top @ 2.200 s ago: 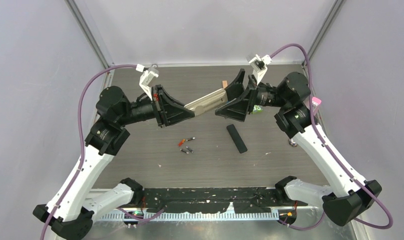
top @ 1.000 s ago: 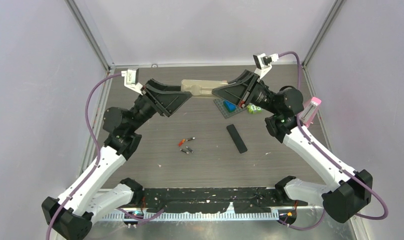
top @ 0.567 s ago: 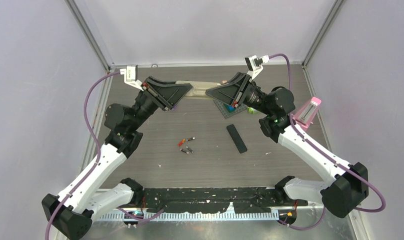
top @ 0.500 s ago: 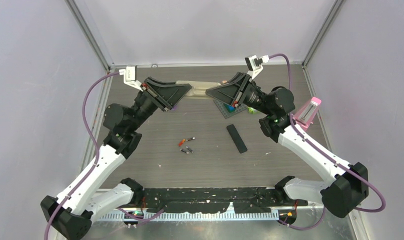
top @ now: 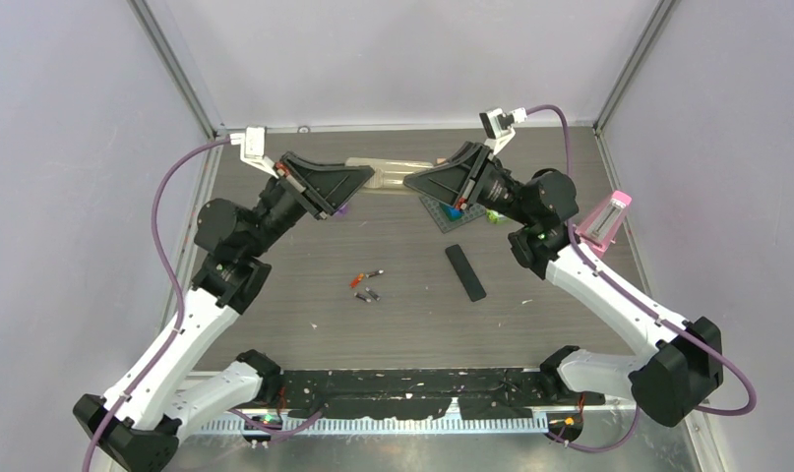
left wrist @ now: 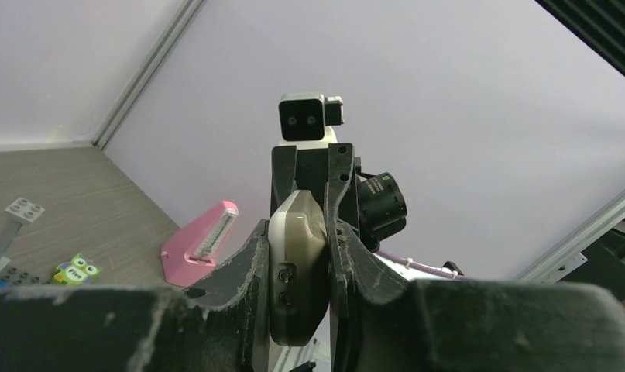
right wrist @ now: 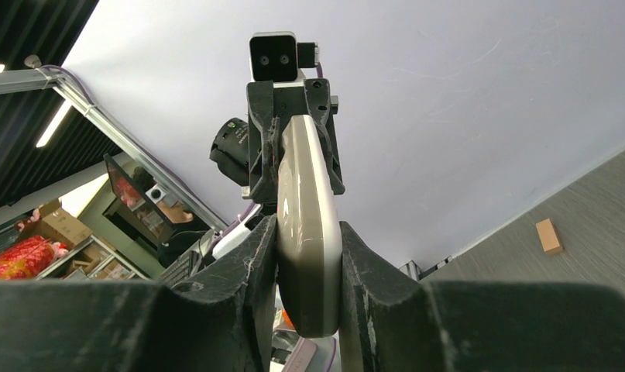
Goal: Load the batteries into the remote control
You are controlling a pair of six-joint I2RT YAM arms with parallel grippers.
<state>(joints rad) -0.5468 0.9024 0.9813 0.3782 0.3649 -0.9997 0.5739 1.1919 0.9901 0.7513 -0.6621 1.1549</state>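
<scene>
Both arms have swung the remote up and level. The left gripper and right gripper each pinch one end. The batteries lie on the table, well apart from the remote, not loaded yet.

From above, both ends of the remote control are partly hidden by the left fingers and right fingers; its pale middle shows. The batteries on the worktop are small. In each wrist view, the remote control's near end shows between blurred fingers.
</scene>
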